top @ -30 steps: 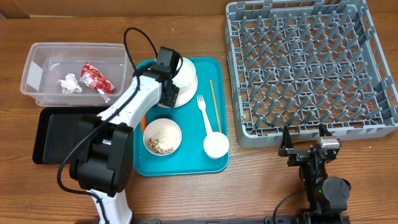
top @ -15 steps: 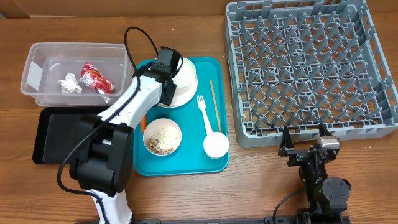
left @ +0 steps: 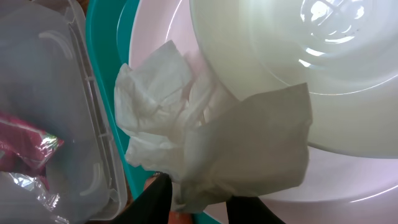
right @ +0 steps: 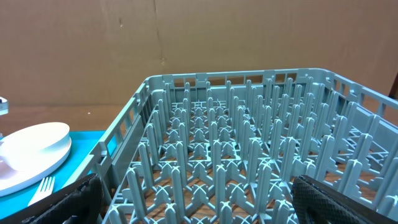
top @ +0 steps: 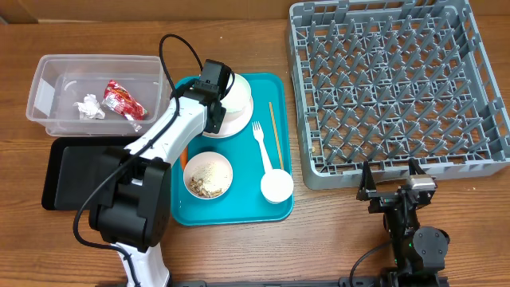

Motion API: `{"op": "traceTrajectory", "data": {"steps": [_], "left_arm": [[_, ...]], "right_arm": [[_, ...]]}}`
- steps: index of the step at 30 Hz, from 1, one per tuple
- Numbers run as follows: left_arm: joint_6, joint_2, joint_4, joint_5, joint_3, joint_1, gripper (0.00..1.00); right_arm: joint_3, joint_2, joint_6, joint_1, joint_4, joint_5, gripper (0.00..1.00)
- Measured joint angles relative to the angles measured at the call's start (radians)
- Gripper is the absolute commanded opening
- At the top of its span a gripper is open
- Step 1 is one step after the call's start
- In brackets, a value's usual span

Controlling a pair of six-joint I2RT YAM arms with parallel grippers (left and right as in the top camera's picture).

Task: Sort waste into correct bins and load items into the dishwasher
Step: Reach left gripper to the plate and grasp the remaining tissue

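— Left claw (left: 198, 202)?
— Closing on the lower edge of the napkin (left: 186, 130). The napkin is bunched over the rim of the pink plate (left: 158, 34), right up against the bowl (left: 298, 56) on that plate. Can't tell if it's lifted clear.
— Where's the plate?
— On the teal tray (top: 275, 96), far-left corner. The clear tub (top: 48, 72) is just left of it, with a red wrapper (top: 121, 100) inside.
— Right claw (top: 389, 179)?
— Spread wide, empty, at the near side of the grey rack (top: 398, 88).
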Motion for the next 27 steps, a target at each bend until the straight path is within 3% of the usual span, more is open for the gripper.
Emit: {"op": "traceTrajectory", "data": {"steps": [3,8,12,27], "left_arm": [[-0.003,0.000,0.001,0.000,0.000,0.000,0.19],[0.000,0.000,0.002,0.000,0.000,0.000,0.17],[-0.001,0.000,0.002,0.000,0.000,0.000,0.04],[-0.006,0.000,-0.032,-0.001,0.002,0.000,0.04]], "right_arm": [[0.000,0.000,0.000,0.000,-0.001,0.000,1.00],[0.000,0.000,0.000,0.000,0.000,0.000,1.00],[0.000,0.000,0.000,0.000,0.000,0.000,1.00],[0.000,0.000,0.000,0.000,0.000,0.000,1.00]]}}
